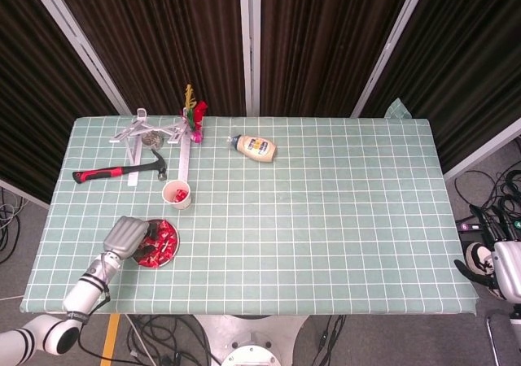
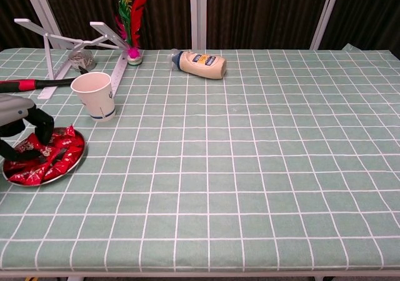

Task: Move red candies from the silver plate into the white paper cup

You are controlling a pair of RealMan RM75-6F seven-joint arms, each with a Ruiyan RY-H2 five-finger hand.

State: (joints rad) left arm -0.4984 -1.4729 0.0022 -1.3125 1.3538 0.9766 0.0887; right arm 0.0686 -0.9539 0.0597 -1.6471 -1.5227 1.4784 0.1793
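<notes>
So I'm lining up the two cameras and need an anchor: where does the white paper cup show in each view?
Head view: the white paper cup stands left of centre, just beyond the silver plate, with red visible inside it.
Chest view: the cup stands upright at upper left, beyond the plate.
Shared landmark: the mayonnaise bottle, lying on its side farther back and to the cup's right.
</notes>
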